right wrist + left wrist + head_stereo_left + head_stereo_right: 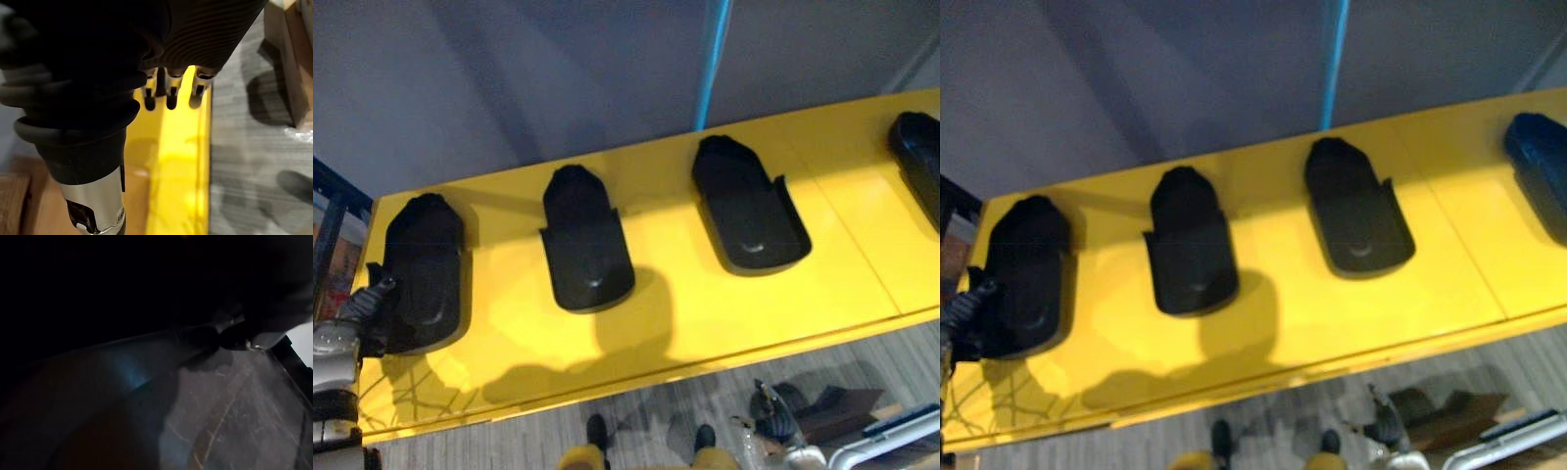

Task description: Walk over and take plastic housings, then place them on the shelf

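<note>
Left eye view gives us a yellow shelf (705,304) running from 8 o'clock to 2 o'clock, with four black plastic housings lying on it in a row, well apart. We see the first housing (426,269) at 9 o'clock and the second housing (585,245) just left of centre. The third housing (749,211) is toward 3 o'clock, and the fourth housing (920,157) is cut by the edge near 2 o'clock. Our left robot hand (370,299) sits at 8 o'clock against the first housing's outer side; we cannot tell whether it grips it. Our right robot hand (170,93) hangs at 5 o'clock, below the shelf's front edge over the grey plank floor (254,147), released and holding nothing. A blue pole (713,59) stands behind the shelf at 1 o'clock.
</note>
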{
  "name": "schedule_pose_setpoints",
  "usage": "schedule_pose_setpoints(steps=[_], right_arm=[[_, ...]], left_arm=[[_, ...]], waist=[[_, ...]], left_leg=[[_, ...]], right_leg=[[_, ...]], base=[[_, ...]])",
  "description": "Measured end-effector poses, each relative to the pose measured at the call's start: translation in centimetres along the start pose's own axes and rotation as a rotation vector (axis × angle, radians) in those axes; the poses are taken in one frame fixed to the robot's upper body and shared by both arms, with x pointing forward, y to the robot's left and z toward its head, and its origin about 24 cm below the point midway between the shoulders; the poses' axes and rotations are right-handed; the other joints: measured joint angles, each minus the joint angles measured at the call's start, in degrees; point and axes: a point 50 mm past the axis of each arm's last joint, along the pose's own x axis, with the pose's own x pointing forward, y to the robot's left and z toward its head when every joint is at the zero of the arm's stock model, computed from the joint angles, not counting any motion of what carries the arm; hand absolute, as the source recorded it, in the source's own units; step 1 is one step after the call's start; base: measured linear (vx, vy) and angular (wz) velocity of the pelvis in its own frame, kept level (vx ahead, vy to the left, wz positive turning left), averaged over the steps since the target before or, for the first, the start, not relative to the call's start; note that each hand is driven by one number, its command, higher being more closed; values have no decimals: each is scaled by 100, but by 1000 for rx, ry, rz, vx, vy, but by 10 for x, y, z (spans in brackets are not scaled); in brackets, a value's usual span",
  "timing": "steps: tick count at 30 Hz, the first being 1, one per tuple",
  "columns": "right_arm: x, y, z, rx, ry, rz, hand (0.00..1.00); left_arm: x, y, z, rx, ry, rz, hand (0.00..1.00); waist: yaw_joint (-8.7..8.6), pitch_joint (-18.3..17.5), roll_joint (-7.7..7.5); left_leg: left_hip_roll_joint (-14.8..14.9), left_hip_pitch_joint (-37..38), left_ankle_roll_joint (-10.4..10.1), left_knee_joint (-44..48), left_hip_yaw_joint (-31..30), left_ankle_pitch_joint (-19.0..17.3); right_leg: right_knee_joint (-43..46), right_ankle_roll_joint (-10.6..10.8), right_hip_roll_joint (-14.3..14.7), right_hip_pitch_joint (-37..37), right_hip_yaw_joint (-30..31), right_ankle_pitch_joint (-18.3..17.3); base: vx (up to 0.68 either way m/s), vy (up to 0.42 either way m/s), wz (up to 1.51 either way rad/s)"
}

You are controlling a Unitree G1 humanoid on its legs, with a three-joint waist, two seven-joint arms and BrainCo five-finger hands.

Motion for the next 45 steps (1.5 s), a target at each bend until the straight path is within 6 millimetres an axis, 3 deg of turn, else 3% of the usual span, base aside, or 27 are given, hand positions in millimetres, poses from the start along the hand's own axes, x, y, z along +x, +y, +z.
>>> schedule_pose_setpoints(steps=[13,14,28,36,42,45], right_arm=[[-6,-2,-21,-7,94,7,0],[-8,-2,-23,-7,100,6,0],[-9,1,-27,4,124,6,0],[-11,15,-30,38,146,25,0],[-14,25,-32,64,156,20,0],[-14,30,-31,77,157,10,0]], left_arm=[[2,1,4,-5,-14,11,100],[2,1,4,-5,-14,10,0],[1,5,1,-36,-16,15,0],[1,6,3,-157,-63,51,0],[2,0,8,-211,-105,95,0],[0,2,20,-202,-181,133,0]], waist=[[-48,44,-84],[-47,44,-85],[-33,28,-99],[-37,-153,-332],[-35,-315,-357],[-14,-324,-363]], left_leg=[[29,-33,-2,102,45,-4],[30,-36,0,101,50,-2],[-25,-30,2,66,153,-1],[-73,-17,53,65,144,35],[-145,73,79,-311,76,271],[-162,169,79,-371,29,295]], right_leg=[[145,1,-60,-95,55,3],[144,6,-56,-104,58,7],[-31,28,-49,-64,99,128],[-239,41,-89,26,89,295],[-353,49,-87,37,9,355],[-418,55,-81,165,-23,369]], base=[[-40,5,-2],[0,0,0],[13,1,-1],[-37,12,-1],[-23,4,6],[27,-3,8]])
